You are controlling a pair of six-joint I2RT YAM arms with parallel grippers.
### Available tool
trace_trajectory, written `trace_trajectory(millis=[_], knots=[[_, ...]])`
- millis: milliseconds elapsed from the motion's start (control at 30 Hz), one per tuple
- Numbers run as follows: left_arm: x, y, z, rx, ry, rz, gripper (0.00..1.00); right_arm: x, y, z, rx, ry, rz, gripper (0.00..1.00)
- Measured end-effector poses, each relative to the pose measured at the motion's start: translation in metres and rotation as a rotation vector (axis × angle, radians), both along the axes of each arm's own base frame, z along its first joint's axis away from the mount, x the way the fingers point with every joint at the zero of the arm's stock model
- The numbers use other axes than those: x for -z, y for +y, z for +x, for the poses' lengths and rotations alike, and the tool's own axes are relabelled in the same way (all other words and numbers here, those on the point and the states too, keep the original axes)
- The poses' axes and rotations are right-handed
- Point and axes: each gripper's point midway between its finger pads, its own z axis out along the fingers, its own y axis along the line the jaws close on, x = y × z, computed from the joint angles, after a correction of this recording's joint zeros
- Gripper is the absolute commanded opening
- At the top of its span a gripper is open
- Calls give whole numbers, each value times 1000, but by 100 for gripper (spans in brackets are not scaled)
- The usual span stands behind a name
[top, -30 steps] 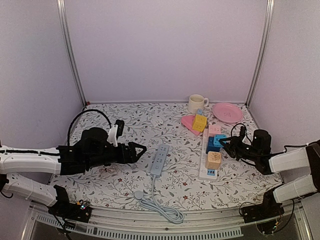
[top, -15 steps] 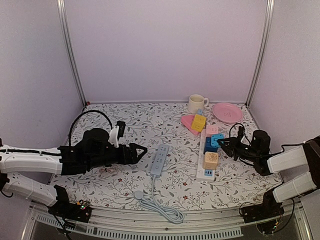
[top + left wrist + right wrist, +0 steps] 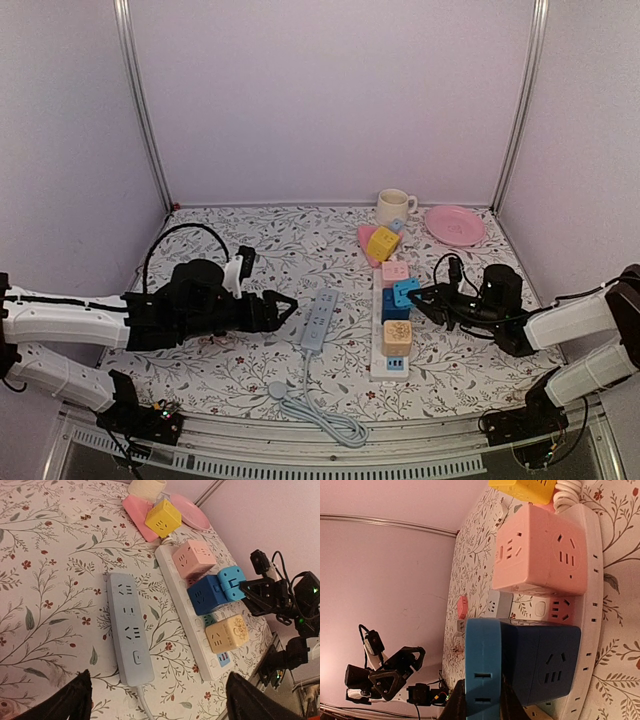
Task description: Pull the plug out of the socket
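right gripper [image 3: 418, 296]: fingers [image 3: 458, 706] clamped on the light blue cube [image 3: 482, 666], one on each side of it.
left gripper [image 3: 283, 303]: jaws spread wide, nothing in them. it sits just left of the grey strip [image 3: 319, 319], not touching it.

the light blue cube is butted against the right face of the dark blue cube [image 3: 203, 595], which is seated on the white strip [image 3: 190, 625] about mid-length. the white strip lies right of the centre of the table [image 3: 200, 370], running near edge to far edge.

counts:
- power strips: 2. the grey one is at table centre, with its cable [image 3: 322, 418] coiled at the near edge. the white one is to its right, apart from it.
- cubes: 5. pink cube [image 3: 395, 271], dark blue cube and tan cube [image 3: 397, 337] sit on the white strip, in that order far to near. the light blue one hangs off the dark blue. the yellow cube [image 3: 382, 243] is off the strip, just past its far end, resting on a pink flat piece [image 3: 366, 236].
- mug [image 3: 395, 206]: 1, cream, at the far edge.
- pink plate [image 3: 454, 225]: 1, toward the far right corner, right of the mug.
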Motion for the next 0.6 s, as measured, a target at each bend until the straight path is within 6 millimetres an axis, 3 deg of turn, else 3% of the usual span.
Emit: trace_trajectory(millis=[200,600], knots=[[8,-5,0,10,11,10,93,-1,28,-7,-70,5,-5,3],[26,-27,-3,75,52,-13,93,-11,65,-13,-165,18,36,2]])
